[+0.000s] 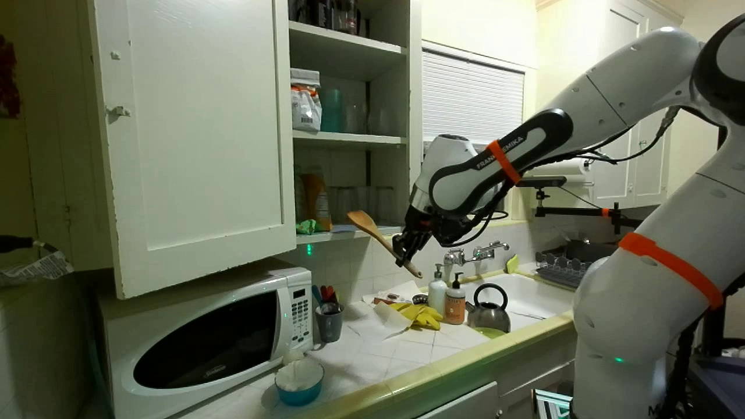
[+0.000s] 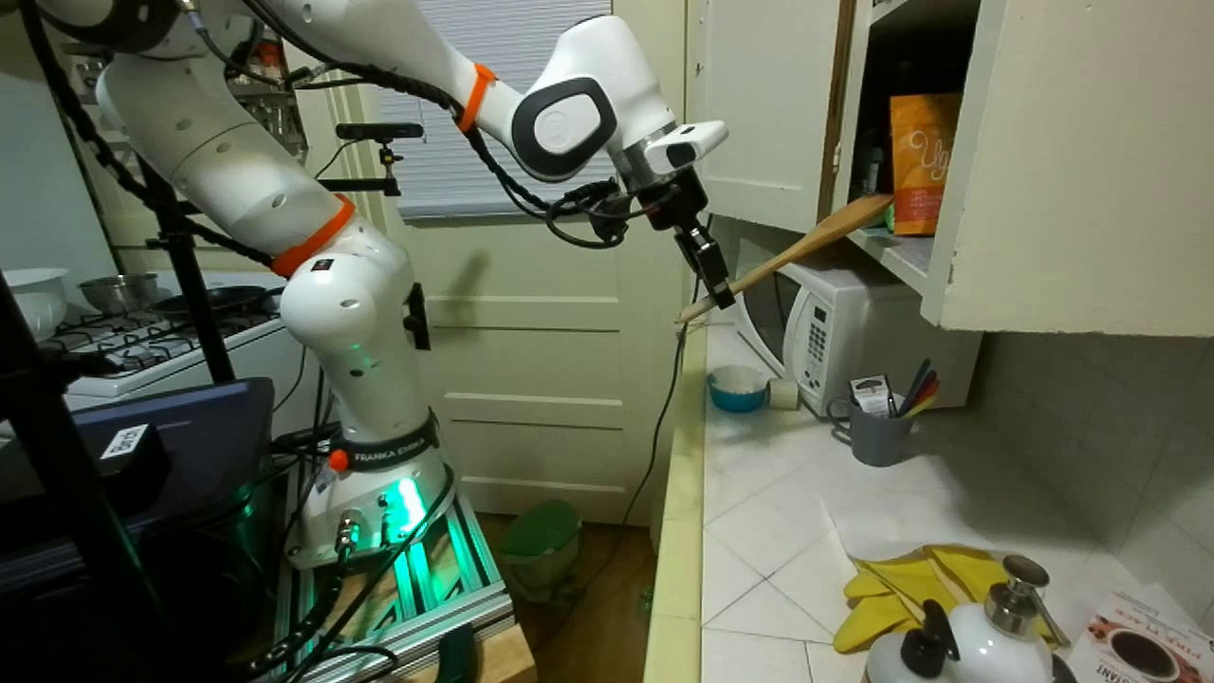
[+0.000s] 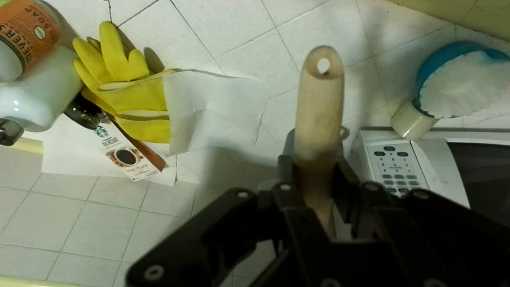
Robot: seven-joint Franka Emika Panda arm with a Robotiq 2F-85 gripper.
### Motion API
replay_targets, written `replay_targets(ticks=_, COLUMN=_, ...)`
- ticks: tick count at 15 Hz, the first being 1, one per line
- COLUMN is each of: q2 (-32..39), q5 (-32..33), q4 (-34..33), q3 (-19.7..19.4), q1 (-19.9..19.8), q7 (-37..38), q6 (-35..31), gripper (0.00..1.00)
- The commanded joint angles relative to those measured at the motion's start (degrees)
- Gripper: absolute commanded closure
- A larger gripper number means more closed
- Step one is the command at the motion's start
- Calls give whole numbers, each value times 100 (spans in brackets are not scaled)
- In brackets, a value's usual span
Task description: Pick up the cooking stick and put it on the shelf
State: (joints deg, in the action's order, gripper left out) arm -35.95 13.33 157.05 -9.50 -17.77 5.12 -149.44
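The cooking stick, a light-brown wooden utensil, is held in the air by its handle. My gripper is shut on the handle near its holed end, as the wrist view shows at the fingertips. The stick tilts, its flat end higher and pointing at the cupboard. In an exterior view the stick has its flat end at the cupboard opening, by the shelf; I cannot tell if it is over the board. The shelf's front edge also shows behind the stick. In the wrist view the flat end is hidden and the handle shows.
An orange bag and a green item stand on the shelf. The cupboard door hangs open above the microwave. Below are a grey cup, yellow gloves, soap bottles and a kettle.
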Motion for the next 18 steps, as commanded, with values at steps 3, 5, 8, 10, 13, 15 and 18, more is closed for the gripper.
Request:
replay_targets(ticks=3, q2=-120, q5=-105, q4=-11, q3=21, q1=-164, q7=-147, q6=-76, gripper=93)
replay_targets(ticks=5, q2=-131, q5=-100, q4=-13, q3=32, q1=-192, q7=-146, q6=-80, gripper=73)
replay_targets(ticks=8, q2=30, q5=-28, q4=-172, q3=81, q1=-250, q7=-145, q6=39, gripper=93)
replay_targets(ticks=10, q2=68, q5=376, q4=-388, q3=456, q1=-662, q7=146, q6=328, gripper=93)
replay_targets(ticks=13, q2=55, q5=1129, q4=-898, q3=1029, q1=-1211, q7=612, q6=1119, gripper=93)
replay_targets(ticks=15, q2=39, q5=1616, q4=-1242, q3=1262, q1=-1391, q7=898, q6=1699, gripper=93)
replay_targets(ticks=18, q2=20, q5=1769, q4=-1260, q3=1024, q1=-1102, q7=957, q6=1797, gripper=73)
